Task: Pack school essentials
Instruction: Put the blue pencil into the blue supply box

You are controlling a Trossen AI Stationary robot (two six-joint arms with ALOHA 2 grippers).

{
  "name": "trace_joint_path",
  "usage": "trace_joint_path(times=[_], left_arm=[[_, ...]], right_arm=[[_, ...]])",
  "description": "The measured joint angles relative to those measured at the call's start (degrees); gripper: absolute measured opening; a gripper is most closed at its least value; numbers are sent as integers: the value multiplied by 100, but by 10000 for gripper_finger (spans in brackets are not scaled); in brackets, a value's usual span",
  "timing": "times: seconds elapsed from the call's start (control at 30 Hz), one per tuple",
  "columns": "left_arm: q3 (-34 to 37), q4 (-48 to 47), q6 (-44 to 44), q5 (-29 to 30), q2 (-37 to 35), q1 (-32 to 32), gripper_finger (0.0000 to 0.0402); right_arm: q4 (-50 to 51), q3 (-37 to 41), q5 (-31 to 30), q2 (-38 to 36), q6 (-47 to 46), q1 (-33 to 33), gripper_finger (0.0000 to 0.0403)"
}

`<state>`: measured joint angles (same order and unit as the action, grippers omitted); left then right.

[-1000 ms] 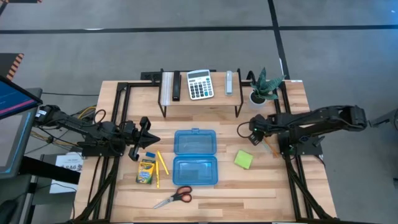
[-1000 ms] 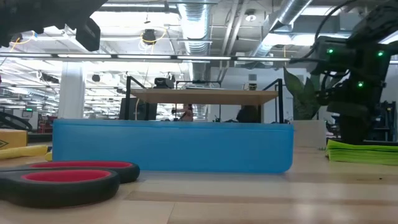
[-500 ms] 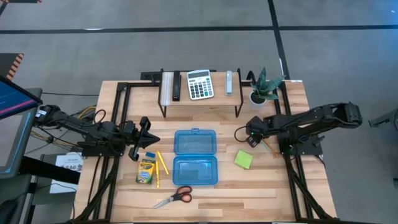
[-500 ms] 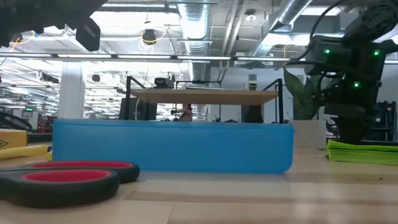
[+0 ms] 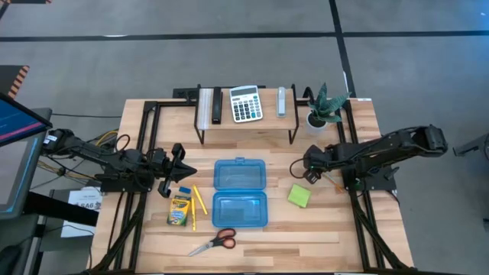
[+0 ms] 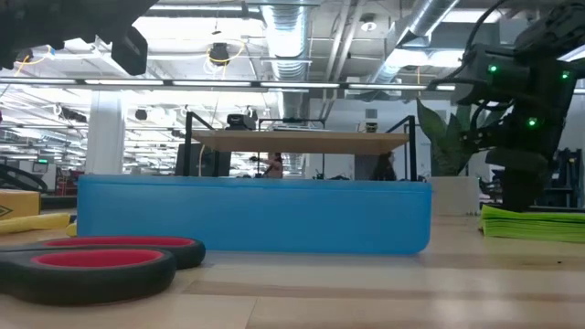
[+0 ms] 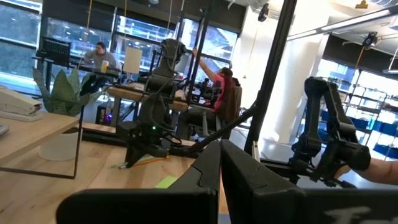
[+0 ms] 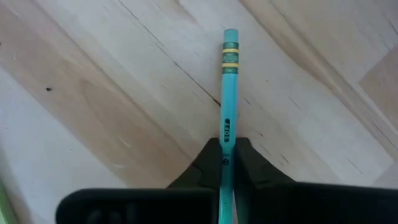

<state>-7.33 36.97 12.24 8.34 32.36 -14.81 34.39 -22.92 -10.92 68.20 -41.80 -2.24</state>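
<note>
Over on the right side of the table, the right gripper [image 8: 227, 163] pinches down on a teal pencil [image 8: 227, 87] lying on the wood, fingers nipped onto its shaft, so I judge the packing has only just begun. Meanwhile the blue pencil case [image 5: 240, 192] lies open mid-table and looks empty, with the crayon box [image 5: 179, 209], yellow pencils [image 5: 199, 202], scissors [image 5: 215, 243] and green sticky-note pad [image 5: 299, 195] all lying outside it, and the left gripper [image 5: 180, 173] waits shut by the left frame, holding nothing.
</note>
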Motion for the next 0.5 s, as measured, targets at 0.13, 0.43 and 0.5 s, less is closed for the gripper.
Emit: trace_joint_path(times=[0.13, 0.43, 0.5], left_arm=[[0, 0, 1, 0, 0, 0, 0], [0, 0, 1, 0, 0, 0, 0], [0, 0, 0, 0, 1, 0, 0]], right_arm=[[-8, -48, 12, 0, 27, 0, 13], [-85, -547, 316, 17, 164, 348, 11], [-78, -681, 258, 17, 181, 458, 11]])
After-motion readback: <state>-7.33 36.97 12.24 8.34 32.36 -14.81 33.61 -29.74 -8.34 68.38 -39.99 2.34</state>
